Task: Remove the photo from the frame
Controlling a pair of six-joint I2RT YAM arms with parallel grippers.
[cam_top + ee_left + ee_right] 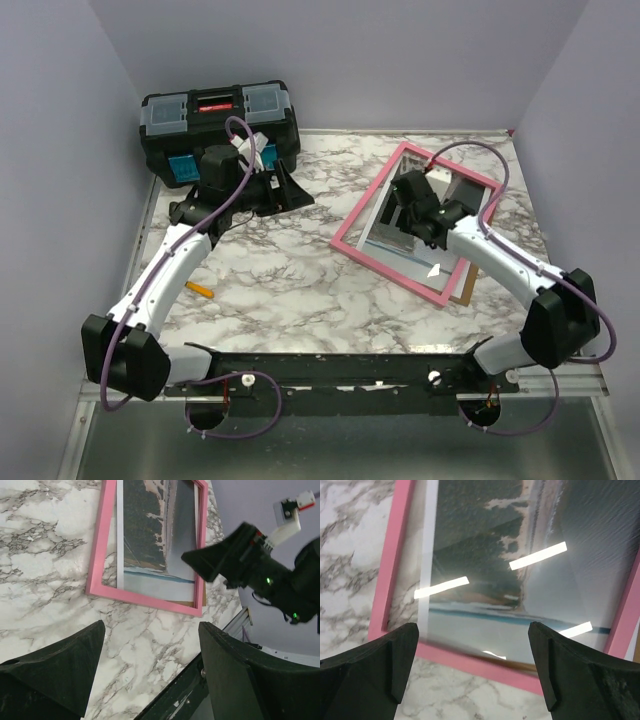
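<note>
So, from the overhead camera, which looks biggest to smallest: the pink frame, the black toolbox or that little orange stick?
1. Pink frame and black toolbox: too close to rank. They look about alike, and the toolbox is partly hidden.
2. Orange stick: by far the smallest.

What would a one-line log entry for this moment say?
photo: inside frame | frame: lying on table | right gripper: open, over frame | left gripper: open, empty, by toolbox
</note>
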